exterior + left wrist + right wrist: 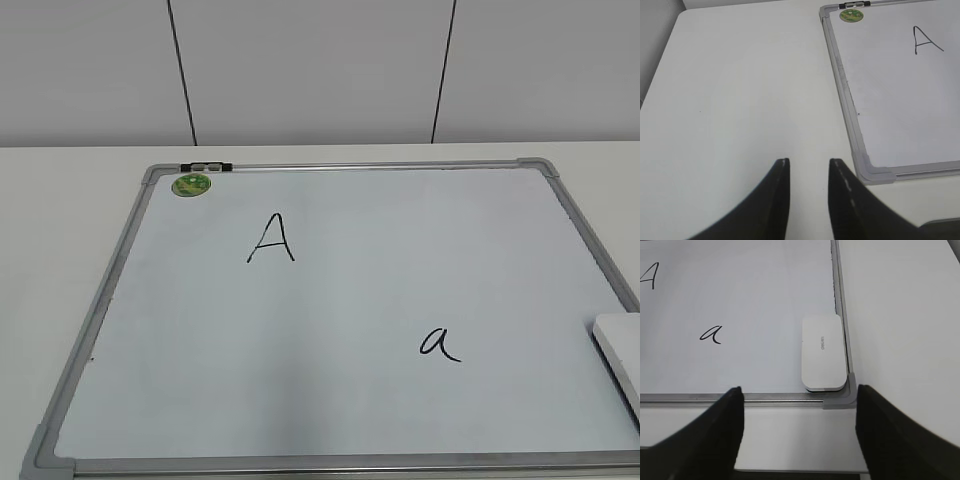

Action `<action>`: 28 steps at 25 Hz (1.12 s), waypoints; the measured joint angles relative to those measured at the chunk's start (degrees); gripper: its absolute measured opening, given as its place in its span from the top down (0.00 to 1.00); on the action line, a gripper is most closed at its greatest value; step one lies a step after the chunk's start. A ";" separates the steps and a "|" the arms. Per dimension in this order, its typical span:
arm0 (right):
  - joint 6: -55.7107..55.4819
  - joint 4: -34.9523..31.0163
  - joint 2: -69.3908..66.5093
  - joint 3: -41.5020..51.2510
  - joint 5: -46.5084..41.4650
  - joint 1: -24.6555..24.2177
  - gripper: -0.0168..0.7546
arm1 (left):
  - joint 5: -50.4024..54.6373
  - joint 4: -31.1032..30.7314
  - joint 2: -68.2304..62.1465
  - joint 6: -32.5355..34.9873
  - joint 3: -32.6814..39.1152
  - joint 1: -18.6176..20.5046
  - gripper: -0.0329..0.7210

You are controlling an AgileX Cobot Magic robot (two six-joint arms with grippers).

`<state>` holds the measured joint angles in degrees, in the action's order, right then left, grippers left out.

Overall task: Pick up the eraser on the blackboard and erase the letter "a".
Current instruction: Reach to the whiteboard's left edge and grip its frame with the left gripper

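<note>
Waiting above the near edge of the table, the right gripper (799, 407) has its jaws spread wide and holds nothing, and the eraser (823, 353) lies ahead of it, flat on the blackboard (760, 290) in the near right corner, snug along the grey frame. The pick-up looks like the step in hand, and it has not begun. To do it well, I'd say the gripper should come down straddling the eraser's narrow width, one finger slipping between eraser and frame, which looks tight, so a slight approach from the board side may help. The letter "a" (711, 334) sits to the left of the eraser, well apart from it, an easy sweep once the block is held. The left gripper (808, 167) hovers over bare table just beside the board's left corner, jaws only slightly parted, empty. Counting up: one eraser, one small "a", one capital A (271, 238), one green magnet (191, 184), one board, two grippers.
</note>
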<state>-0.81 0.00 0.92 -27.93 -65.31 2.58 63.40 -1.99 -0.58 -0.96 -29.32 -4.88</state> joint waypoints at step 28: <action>0.00 0.00 0.00 0.00 0.00 0.00 0.31 | -8.19 -3.56 -23.67 -0.10 -3.98 -0.49 0.69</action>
<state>-0.81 0.00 0.92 -27.93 -65.31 2.58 55.21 -5.55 -24.25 -1.06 -33.30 -5.37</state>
